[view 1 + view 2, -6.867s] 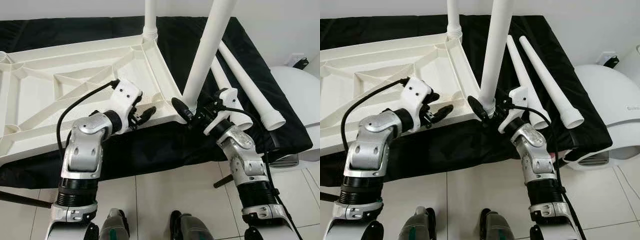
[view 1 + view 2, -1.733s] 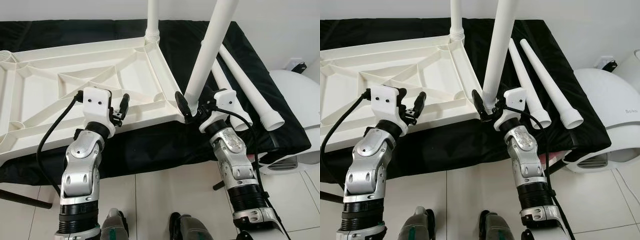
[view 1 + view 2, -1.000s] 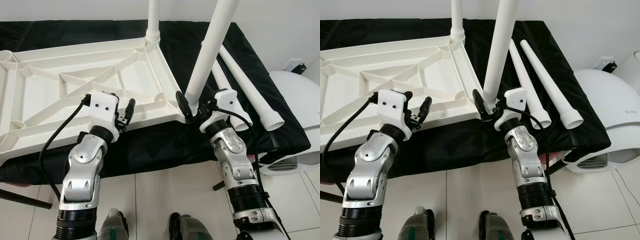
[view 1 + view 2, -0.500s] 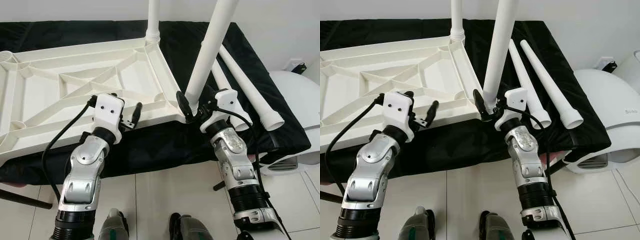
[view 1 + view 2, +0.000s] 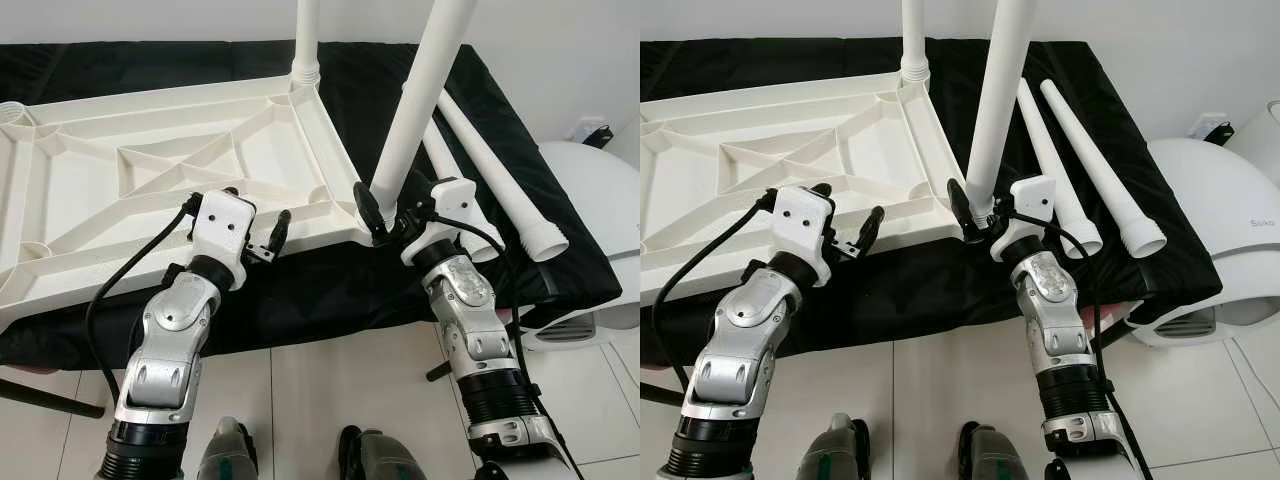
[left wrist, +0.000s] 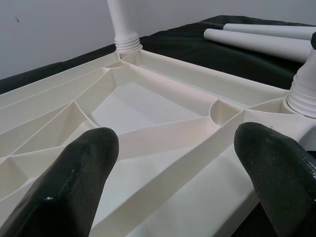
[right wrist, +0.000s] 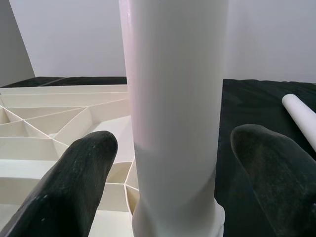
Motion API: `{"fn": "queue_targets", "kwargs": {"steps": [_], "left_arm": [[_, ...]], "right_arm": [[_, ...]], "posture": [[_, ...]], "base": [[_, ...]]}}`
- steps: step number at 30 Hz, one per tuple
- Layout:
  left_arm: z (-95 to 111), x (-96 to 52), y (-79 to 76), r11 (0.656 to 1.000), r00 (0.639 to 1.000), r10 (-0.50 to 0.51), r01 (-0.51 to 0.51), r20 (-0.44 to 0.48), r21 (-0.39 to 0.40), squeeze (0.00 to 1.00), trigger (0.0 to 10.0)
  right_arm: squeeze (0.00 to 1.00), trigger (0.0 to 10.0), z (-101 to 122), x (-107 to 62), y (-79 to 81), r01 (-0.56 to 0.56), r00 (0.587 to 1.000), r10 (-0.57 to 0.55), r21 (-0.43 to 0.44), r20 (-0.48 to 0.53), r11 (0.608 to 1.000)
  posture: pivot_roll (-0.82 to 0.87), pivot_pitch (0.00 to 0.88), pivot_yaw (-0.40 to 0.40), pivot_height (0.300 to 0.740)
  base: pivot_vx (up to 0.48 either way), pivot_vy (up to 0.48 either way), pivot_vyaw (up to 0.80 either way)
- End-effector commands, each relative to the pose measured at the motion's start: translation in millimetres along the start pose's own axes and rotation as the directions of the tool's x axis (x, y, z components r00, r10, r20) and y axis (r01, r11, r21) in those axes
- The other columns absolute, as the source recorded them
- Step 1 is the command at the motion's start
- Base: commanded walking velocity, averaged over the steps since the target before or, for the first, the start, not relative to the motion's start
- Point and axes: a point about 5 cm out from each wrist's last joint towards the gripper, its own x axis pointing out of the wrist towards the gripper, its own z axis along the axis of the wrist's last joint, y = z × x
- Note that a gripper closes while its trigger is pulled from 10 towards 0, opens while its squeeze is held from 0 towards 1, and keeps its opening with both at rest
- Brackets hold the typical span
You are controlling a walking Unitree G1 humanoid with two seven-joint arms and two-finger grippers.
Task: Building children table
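Observation:
The white children's table top point(image 5: 70, 190) lies upside down on a black-covered surface point(image 5: 300, 290). One white leg point(image 5: 307, 30) stands in its far corner and another point(image 5: 420, 90) in its near right corner. Two loose legs point(image 5: 500, 170) lie on the cloth to the right. My right gripper point(image 5: 382, 218) is open, its fingers point(image 7: 74, 187) straddling the base of the near leg point(image 7: 173, 98) with small gaps on both sides. My left gripper point(image 5: 265, 240) is open at the table top's front edge point(image 6: 148, 163), left of that corner.
A white rounded appliance point(image 5: 600, 190) stands on the floor to the right of the black surface. White floor tiles point(image 5: 320, 390) and my feet point(image 5: 380, 455) are below. A dark bar point(image 5: 40, 395) crosses the floor at the lower left. A white wall is behind.
My left gripper has moved left and then partly back right along the table top's front edge, ending farther from the near right corner. The right gripper stays around the near leg's base.

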Motion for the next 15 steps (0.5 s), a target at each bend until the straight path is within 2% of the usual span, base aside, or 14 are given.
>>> {"fn": "queue_targets", "kwargs": {"steps": [1, 15], "left_arm": [[-3.7, -1.2, -4.4, 0.999, 0.999, -0.046, 0.046, -0.009, -0.008, 0.0, 10.0], [-4.3, -2.7, -6.2, 0.998, 0.998, -0.057, 0.057, -0.012, -0.01, 0.0, 10.0]], "right_arm": [[0.0, 10.0, -0.5, -0.4, -2.1, 0.001, 1.0, -0.001, -0.012, -0.003, 1.0], [0.0, 10.0, -2.0, -1.2, -2.1, -0.002, 1.0, 0.002, -0.012, -0.009, 1.0]], "posture": [[0.05, 0.144, -0.045, 0.74], [0.05, 0.139, -0.047, 0.74]], "base": [[0.0, 0.0, 0.0], [0.0, 0.0, 0.0]]}}
